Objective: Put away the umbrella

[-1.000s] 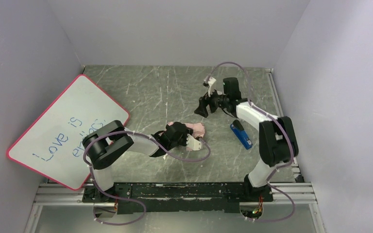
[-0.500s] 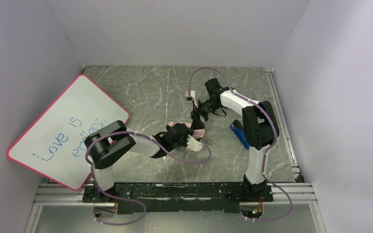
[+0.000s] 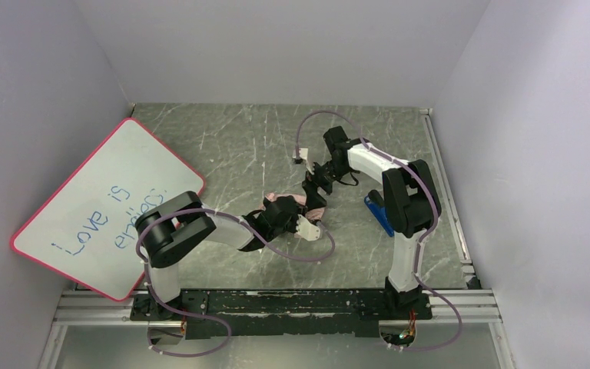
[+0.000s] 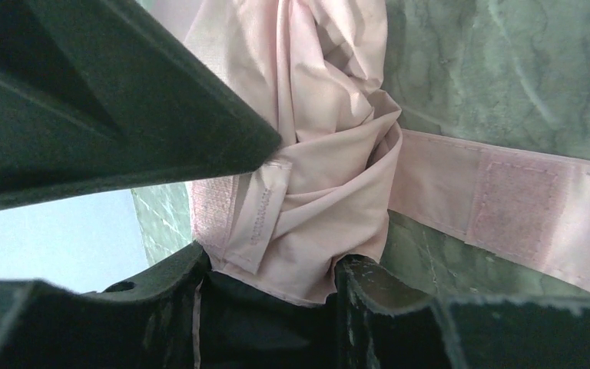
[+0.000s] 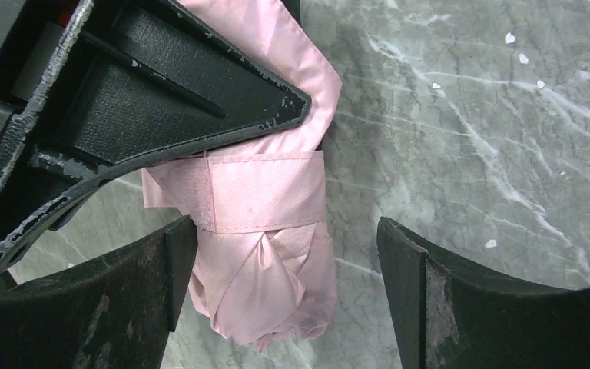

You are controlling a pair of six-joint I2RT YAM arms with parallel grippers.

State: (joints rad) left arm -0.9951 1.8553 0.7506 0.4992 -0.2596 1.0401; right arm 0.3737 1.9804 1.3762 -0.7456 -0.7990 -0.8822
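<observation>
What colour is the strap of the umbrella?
Pale pink. The strap of the umbrella shows best in the left wrist view.

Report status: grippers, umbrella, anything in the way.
Left gripper shut on umbrella, right gripper open over its end. Umbrella bunched on table, strap unfastened. Blue item, whiteboard well apart.

The umbrella is smooth pale cloth, the table veined, stone-look, faintly glossy.
</observation>
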